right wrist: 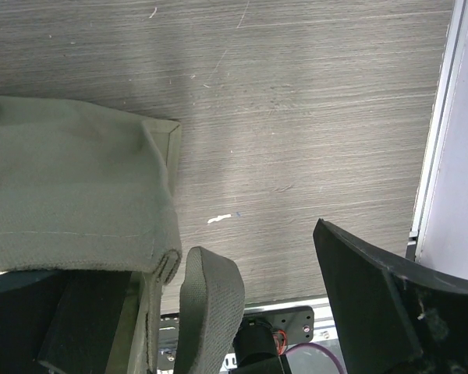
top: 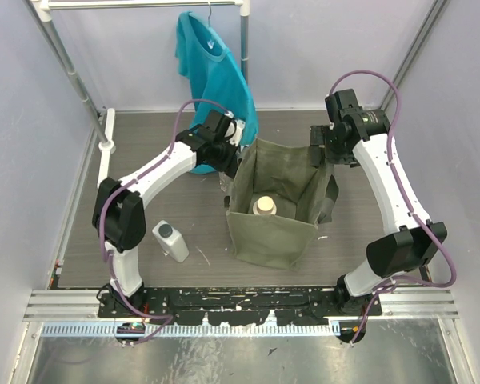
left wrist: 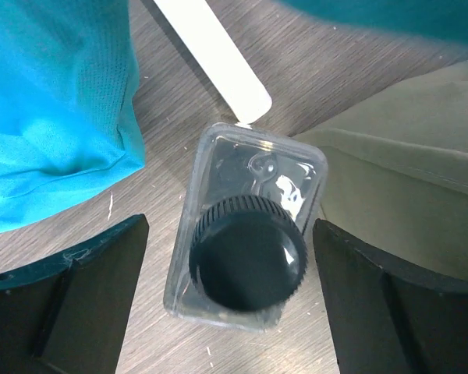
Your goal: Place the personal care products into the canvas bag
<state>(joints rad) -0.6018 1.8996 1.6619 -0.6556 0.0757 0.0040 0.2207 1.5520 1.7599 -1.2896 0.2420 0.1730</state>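
Note:
The olive canvas bag (top: 274,228) stands open mid-table, with the white bottle with a beige round cap (top: 265,206) upright inside. One white rectangular bottle with a grey cap (top: 170,241) stands on the table left of the bag. The clear bottle with a dark cap (left wrist: 248,263) stands between the fingers of my left gripper (left wrist: 230,308), which is open and not touching it, just left of the bag's wall (left wrist: 409,179). My right gripper (right wrist: 226,312) is open at the bag's far right corner (right wrist: 152,148), with a strap (right wrist: 210,300) between its fingers. The second grey-capped bottle is out of view.
A teal T-shirt (top: 212,76) hangs from a rack at the back and drapes onto the table beside the left gripper (left wrist: 47,117). A white flat strip (left wrist: 214,54) lies behind the clear bottle. White walls enclose the table.

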